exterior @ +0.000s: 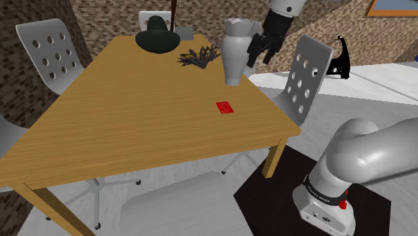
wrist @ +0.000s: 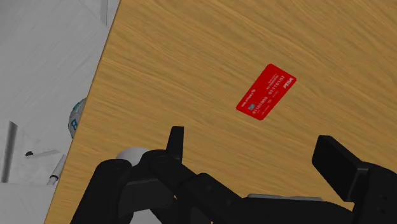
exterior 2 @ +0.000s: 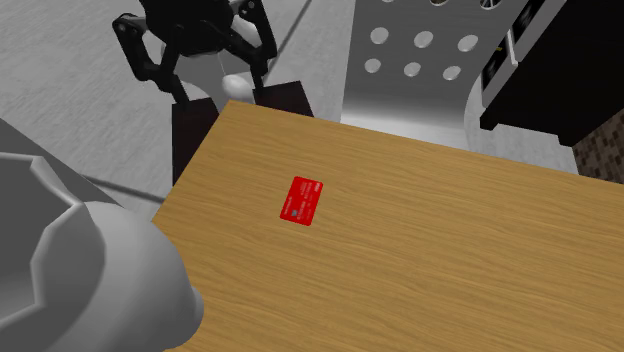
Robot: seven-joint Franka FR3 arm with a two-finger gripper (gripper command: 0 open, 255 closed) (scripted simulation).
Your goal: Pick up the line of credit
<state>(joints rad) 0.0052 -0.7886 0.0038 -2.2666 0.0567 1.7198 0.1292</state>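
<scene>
My gripper (wrist: 253, 139) hangs with fingers apart over the table (wrist: 191, 51), and the card (wrist: 266, 91) lies flat near its stand-side edge, so I fear my fingers may scrape wood and skid it off.

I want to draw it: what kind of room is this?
Probably a dining room: a wooden table, pale chairs with holes around it, and a vase on top.
</scene>
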